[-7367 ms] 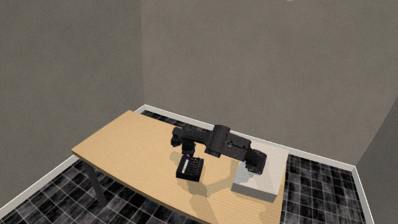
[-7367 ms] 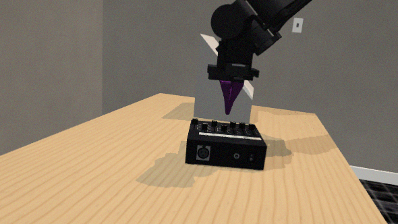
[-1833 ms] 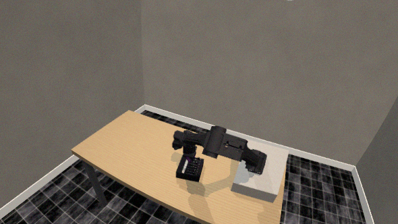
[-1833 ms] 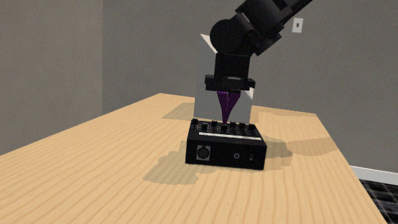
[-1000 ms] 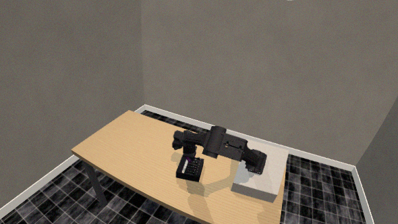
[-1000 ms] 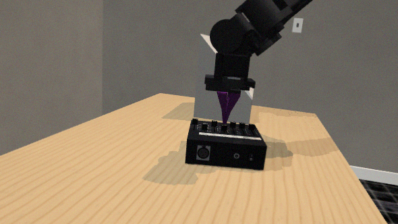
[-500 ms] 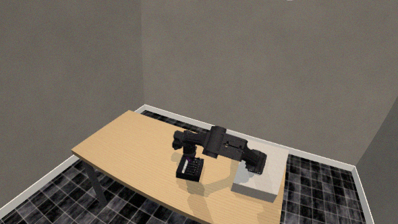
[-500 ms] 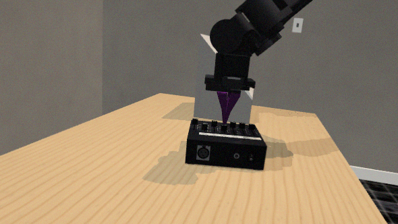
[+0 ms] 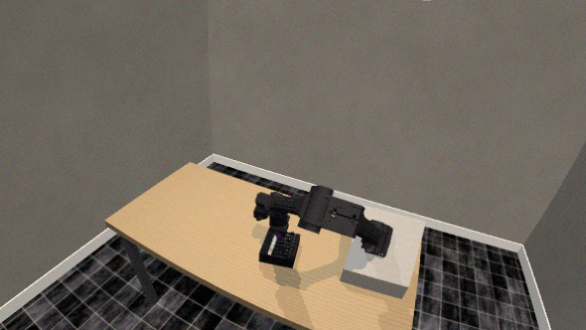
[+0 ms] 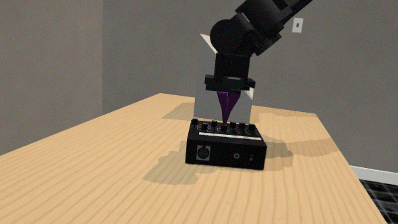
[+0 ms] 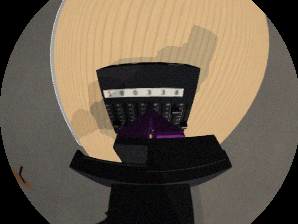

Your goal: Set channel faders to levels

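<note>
Lighting desk point(image 9: 267, 257) point(image 10: 217, 158) point(image 11: 150, 77) upright on table point(image 9: 189, 214) point(image 10: 101, 175) point(image 11: 240, 55), apart fr. pale block point(image 9: 374, 286) point(image 10: 207, 109) that carries the arm point(image 9: 318, 211) point(image 10: 233, 37).

Gripper point(image 9: 278, 234) point(image 10: 224, 121) point(image 11: 150, 111): fully closed, nothing held. Purple fingers meet in a point, aimed down at the fader area. Contact w/ a cap: can't tell.

View diffs: top alone gives whole arm back to its base, plus a table leg point(image 9: 140, 270). Ext. alone gives desk's side panel w/ connectors, also wall plate point(image 10: 297, 25). Wrist alone gives writing on white tape point(image 9: 272, 246) point(image 10: 229, 135) point(image 11: 142, 93); in top & ext. the tape reads as a plain strip. Fingers mask mid part of scales in wrist; ext. has the caps in sight, but scale marks too fine to read, so levels n/d.

Counts: desk ×1; tape ×1; fader caps ×7 in ext., staggered, some nearer the tape than others; tape figures ×6, last three approx. 3, 3, 8, rest blurred. Side panel: large round socket point(image 10: 203, 152) ×1, small round jack point(image 10: 236, 156) ×1, small switch-like part point(image 10: 251, 157) ×1. Purple fingers ×2.
</note>
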You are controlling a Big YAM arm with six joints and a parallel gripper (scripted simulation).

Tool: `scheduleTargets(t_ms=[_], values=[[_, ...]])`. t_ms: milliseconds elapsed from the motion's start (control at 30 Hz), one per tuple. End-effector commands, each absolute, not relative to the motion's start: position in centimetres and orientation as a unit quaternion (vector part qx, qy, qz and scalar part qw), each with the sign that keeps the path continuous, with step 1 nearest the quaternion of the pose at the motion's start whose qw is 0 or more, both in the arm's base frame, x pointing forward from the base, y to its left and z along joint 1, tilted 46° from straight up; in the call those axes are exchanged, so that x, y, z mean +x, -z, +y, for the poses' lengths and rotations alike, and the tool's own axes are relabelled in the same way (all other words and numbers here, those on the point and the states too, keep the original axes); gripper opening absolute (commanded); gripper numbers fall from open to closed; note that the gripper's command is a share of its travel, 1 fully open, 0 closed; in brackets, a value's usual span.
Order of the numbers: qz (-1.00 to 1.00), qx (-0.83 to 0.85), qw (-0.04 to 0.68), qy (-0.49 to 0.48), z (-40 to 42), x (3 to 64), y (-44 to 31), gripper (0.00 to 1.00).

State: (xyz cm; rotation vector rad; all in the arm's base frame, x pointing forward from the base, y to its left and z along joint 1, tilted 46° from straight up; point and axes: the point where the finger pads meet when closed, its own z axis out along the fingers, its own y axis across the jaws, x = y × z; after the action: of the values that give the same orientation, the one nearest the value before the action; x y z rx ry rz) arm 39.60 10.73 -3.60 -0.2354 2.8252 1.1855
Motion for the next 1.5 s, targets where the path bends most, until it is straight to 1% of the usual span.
scheduleTargets(t_ms=[0, 1467], values=[[0.917, -0.089, 0.050, -0.385, 11.54, 40.55, 2.29, 0.00], [0.917, -0.092, 0.052, -0.385, 11.65, 41.14, 2.04, 0.00]])
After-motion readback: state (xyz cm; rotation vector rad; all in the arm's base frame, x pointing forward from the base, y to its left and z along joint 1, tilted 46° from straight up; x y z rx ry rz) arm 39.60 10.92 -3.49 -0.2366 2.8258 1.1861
